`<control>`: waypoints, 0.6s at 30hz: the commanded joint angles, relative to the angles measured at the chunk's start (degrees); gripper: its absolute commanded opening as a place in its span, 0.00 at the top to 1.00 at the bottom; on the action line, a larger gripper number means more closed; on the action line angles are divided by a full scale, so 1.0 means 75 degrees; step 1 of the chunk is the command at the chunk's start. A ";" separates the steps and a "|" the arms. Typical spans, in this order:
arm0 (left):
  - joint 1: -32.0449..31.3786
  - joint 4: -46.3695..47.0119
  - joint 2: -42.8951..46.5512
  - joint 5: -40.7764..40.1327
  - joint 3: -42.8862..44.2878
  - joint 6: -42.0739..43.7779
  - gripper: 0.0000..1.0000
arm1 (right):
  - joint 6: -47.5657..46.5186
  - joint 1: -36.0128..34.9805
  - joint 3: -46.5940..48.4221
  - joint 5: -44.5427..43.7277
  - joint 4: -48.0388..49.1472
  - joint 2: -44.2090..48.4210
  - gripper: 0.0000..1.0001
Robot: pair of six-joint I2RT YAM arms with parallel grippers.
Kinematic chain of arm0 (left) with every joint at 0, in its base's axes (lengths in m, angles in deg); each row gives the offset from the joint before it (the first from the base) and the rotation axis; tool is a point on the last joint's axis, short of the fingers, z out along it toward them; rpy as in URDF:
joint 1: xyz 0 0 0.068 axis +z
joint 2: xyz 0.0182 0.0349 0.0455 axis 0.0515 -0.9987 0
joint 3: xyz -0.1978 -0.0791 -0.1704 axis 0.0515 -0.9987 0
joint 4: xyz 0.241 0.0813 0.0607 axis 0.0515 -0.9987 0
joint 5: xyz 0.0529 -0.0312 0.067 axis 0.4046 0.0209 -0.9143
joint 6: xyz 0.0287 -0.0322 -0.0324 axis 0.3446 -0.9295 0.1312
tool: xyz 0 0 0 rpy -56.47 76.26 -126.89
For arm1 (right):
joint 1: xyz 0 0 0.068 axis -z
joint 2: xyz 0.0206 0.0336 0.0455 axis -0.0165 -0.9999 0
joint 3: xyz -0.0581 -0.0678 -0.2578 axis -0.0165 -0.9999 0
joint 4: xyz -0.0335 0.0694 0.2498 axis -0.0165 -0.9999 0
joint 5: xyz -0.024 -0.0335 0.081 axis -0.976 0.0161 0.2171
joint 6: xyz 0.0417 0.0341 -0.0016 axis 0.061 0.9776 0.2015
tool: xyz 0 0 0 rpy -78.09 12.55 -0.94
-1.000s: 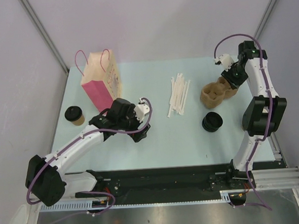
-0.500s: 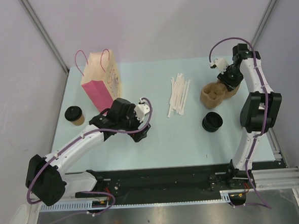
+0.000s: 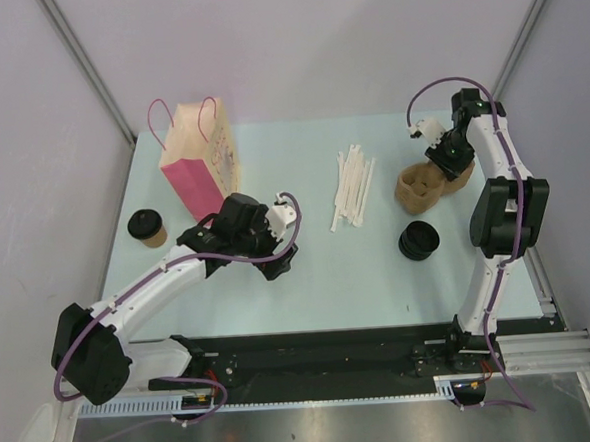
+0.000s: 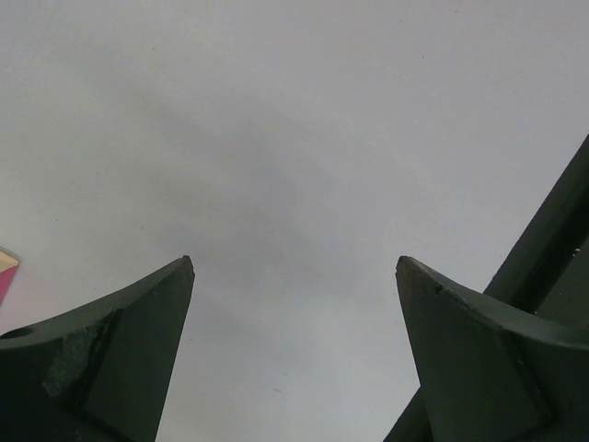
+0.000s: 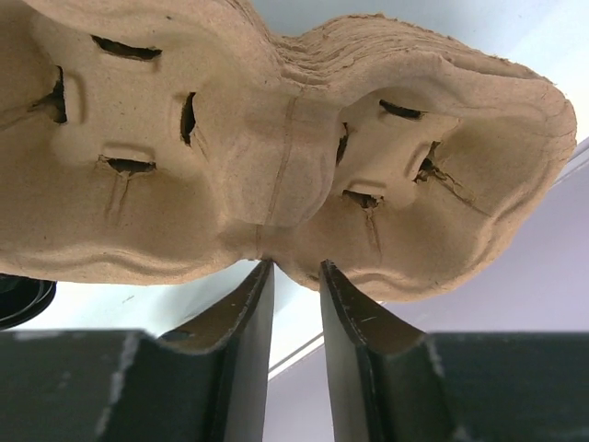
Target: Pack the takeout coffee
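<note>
The takeout coffee [image 3: 147,227], a brown paper cup with a black lid, stands near the table's left edge beside the pink paper bag [image 3: 199,159]. My left gripper [image 3: 278,264] [image 4: 294,262] hangs open over bare table right of the bag, with nothing between its fingers. My right gripper [image 3: 448,162] [image 5: 296,264] is at the far right, its tips against the rim of a stack of brown pulp cup carriers [image 5: 276,138] [image 3: 428,183]. Its jaws stand a narrow gap apart, and the carriers' rim shows between them.
White wrapped straws [image 3: 353,185] lie in a loose bundle at the middle back. A pile of black lids [image 3: 417,241] sits in front of the carriers. Grey walls close in on both sides.
The right arm has swung left and down onto the carrier stack, and its jaws have narrowed a little. The left arm has not moved.
</note>
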 commanded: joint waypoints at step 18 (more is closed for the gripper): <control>-0.0036 0.0242 -0.0013 0.0185 0.0173 -0.0219 0.04 | -0.0199 0.0026 0.1224 0.0186 -0.0246 0.0337 1.00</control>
